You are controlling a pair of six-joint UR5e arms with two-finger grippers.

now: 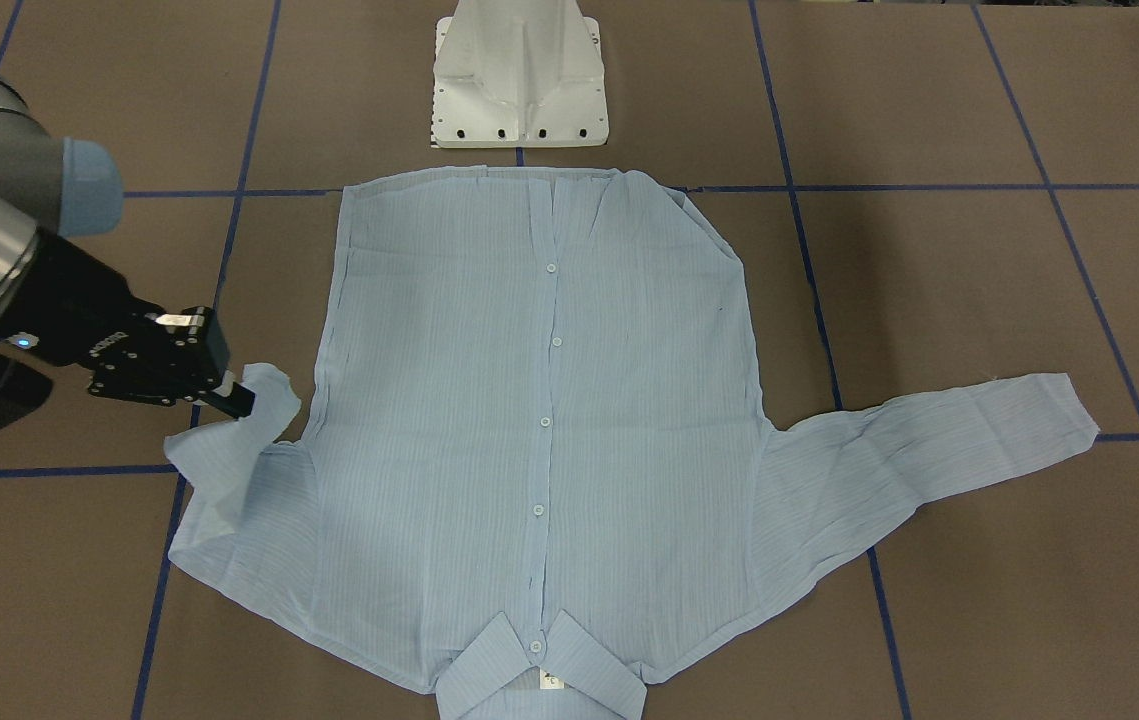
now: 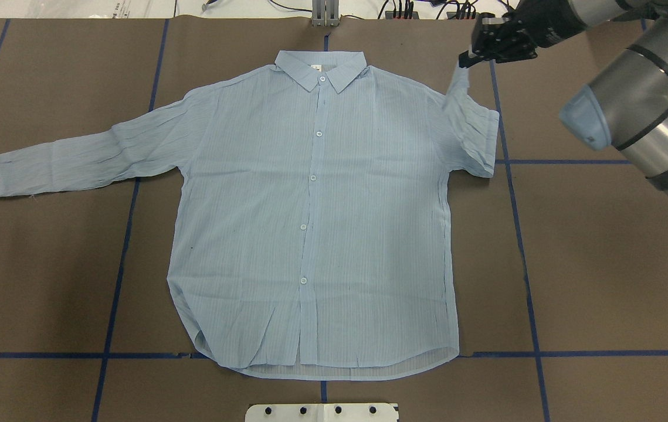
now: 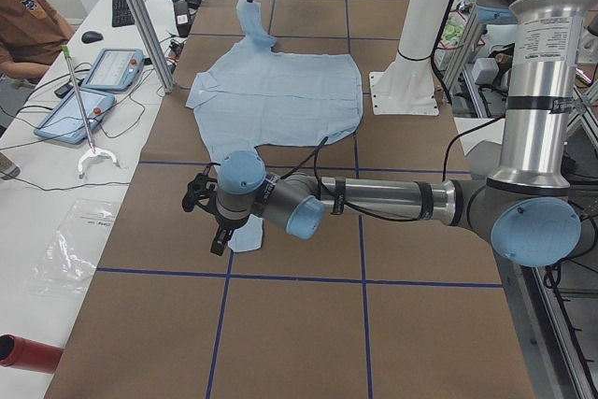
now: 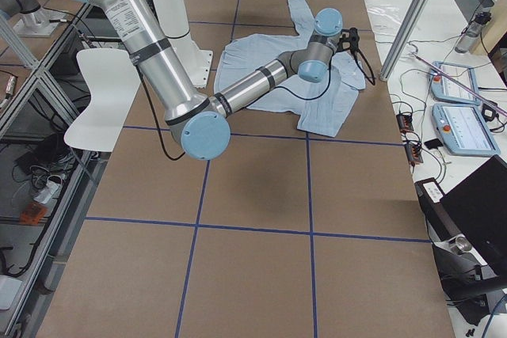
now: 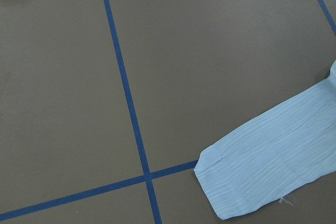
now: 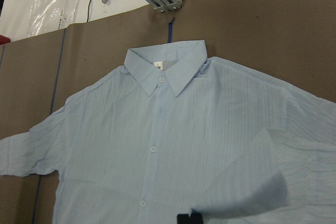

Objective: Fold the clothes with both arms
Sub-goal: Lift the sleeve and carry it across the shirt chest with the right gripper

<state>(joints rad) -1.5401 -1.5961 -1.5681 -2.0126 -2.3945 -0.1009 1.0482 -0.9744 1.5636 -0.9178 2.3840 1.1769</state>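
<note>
I see the shirt [image 2: 316,223] flat mid-table [image 2: 603,264], buttons up, collar [image 2: 320,67] at 12 o'clock in the overhead view. Right claw [image 2: 465,58] at 1 o'clock is clamped on the near sleeve [image 2: 468,123], cuff lifted. Other sleeve [image 2: 75,155] lies flat at 9 o'clock. Left claw [image 3: 217,231] sits near that cuff; it's open.

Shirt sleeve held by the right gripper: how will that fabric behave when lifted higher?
Probably very floppy: the sleeve drapes and folds below the right gripper rather than holding shape. Likely light and thin: the shirt shows fine wrinkles throughout. Its body may drag along, since nothing holds it down.
</note>
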